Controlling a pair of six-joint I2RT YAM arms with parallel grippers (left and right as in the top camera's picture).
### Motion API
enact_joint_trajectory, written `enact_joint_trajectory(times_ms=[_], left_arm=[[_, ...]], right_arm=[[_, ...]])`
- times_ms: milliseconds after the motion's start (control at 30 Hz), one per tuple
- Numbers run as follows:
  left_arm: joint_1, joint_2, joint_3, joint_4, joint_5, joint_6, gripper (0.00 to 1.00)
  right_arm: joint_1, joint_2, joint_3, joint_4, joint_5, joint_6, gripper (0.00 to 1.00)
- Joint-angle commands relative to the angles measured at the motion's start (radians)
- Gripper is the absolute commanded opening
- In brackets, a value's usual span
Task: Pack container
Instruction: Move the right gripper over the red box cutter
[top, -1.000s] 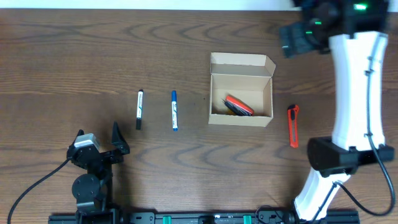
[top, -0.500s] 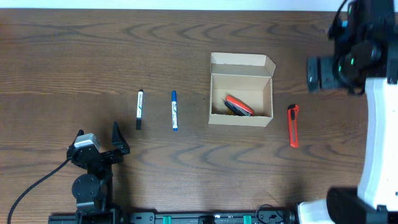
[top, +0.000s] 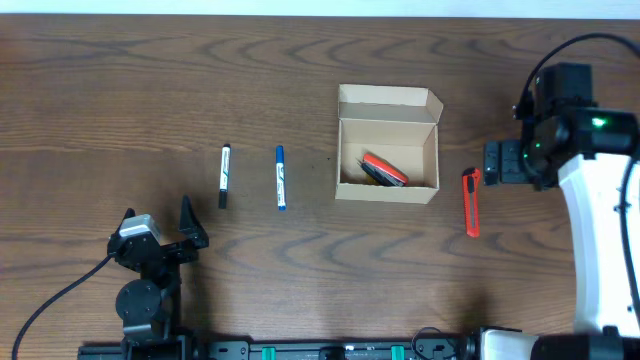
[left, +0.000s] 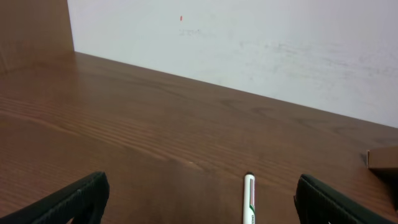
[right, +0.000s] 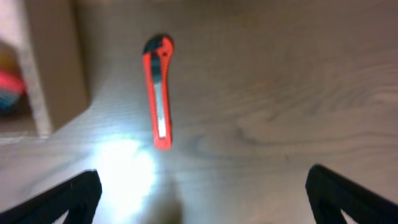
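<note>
The container, a light-tan cardboard box with its flap lid open, stands mid-table and holds a red item. Its wall shows at the left of the right wrist view. An orange utility knife lies right of it, also in the right wrist view. A black-capped marker and a blue marker lie to the left. My right gripper is open and empty, above the table just right of the knife. My left gripper is open and empty at the front left, with a white marker ahead.
The table is dark wood. A white wall rises behind its far edge. A bright glare patch lies on the wood below the knife in the right wrist view.
My right arm has swung from the far right corner down and inward, to a spot just right of the knife. The left arm and the objects have not moved.
</note>
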Motion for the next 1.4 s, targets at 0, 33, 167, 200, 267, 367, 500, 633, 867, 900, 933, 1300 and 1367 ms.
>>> enact_joint_trajectory(times_ms=[0, 33, 167, 200, 267, 367, 500, 633, 867, 900, 933, 1300, 1367], left_arm=[[0.007, -0.006, -0.016, -0.048, 0.009, 0.003, 0.95], [0.007, -0.006, -0.016, -0.048, 0.009, 0.003, 0.95], [0.007, -0.006, -0.016, -0.048, 0.009, 0.003, 0.95], [0.007, -0.006, -0.016, -0.048, 0.009, 0.003, 0.95], [0.007, -0.006, -0.016, -0.048, 0.009, 0.003, 0.95], [0.007, -0.006, -0.016, -0.048, 0.009, 0.003, 0.95], [0.007, -0.006, -0.016, -0.048, 0.009, 0.003, 0.95], [0.007, -0.006, -0.016, -0.048, 0.009, 0.003, 0.95], [0.007, -0.006, -0.016, -0.048, 0.009, 0.003, 0.95], [0.007, -0.006, -0.016, -0.048, 0.009, 0.003, 0.95], [0.007, -0.006, -0.016, -0.048, 0.009, 0.003, 0.95], [0.007, -0.006, -0.016, -0.048, 0.009, 0.003, 0.95], [0.007, -0.006, -0.016, -0.048, 0.009, 0.003, 0.95]], right_arm=[[-0.032, 0.032, -0.076, 0.074, -0.007, -0.011, 0.99], [-0.038, 0.044, -0.089, 0.099, -0.030, -0.024, 0.99], [-0.043, 0.096, -0.113, 0.141, -0.072, -0.026, 0.99], [-0.043, 0.111, -0.117, 0.149, -0.072, -0.020, 0.99], [-0.043, 0.139, -0.132, 0.171, -0.072, -0.019, 0.99], [-0.043, 0.182, -0.156, 0.208, -0.089, -0.019, 0.99], [-0.043, 0.246, -0.161, 0.219, -0.117, -0.024, 0.99], [-0.043, 0.295, -0.161, 0.241, -0.159, -0.074, 0.99], [-0.044, 0.336, -0.161, 0.271, -0.186, -0.086, 0.99], [-0.044, 0.336, -0.161, 0.274, -0.186, -0.086, 0.99], [-0.043, 0.336, -0.161, 0.277, -0.185, -0.086, 0.99], [-0.044, 0.337, -0.219, 0.338, -0.161, -0.064, 0.99], [-0.044, 0.337, -0.232, 0.343, -0.150, -0.056, 0.99]])
